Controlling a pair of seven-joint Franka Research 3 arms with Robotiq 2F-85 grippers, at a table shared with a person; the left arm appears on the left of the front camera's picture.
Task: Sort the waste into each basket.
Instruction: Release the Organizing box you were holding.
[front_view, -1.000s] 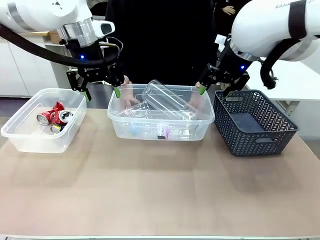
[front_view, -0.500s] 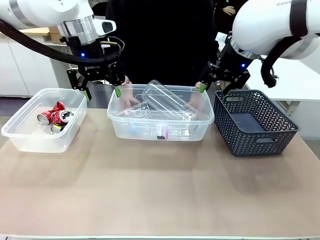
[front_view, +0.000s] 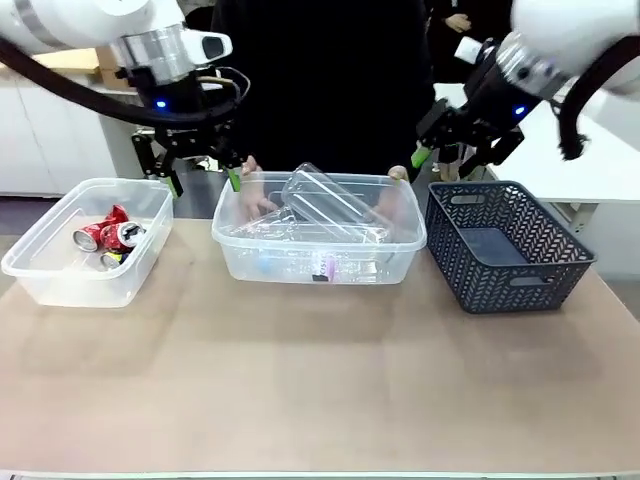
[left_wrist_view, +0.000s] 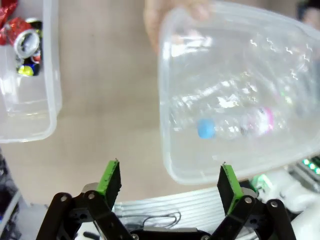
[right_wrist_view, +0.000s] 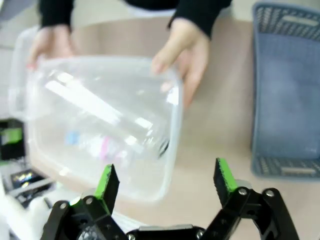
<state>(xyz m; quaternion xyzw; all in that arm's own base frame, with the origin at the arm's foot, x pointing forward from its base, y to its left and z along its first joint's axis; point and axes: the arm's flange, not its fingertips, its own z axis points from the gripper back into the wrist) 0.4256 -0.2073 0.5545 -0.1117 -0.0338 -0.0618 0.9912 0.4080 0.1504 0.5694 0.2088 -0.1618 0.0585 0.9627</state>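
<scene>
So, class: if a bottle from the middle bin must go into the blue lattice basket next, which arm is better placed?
Probably the right gripper: it hangs open between the middle bin and the lattice basket; the left gripper hangs on the far side.

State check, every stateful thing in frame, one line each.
left gripper: open, empty, above the table.
right gripper: open, empty, raised.
left bin: upright, holds red cans.
middle bin: upright, holds clear bottles; person's hands on its far rim.
blue-grey basket: upright, looks empty.
</scene>
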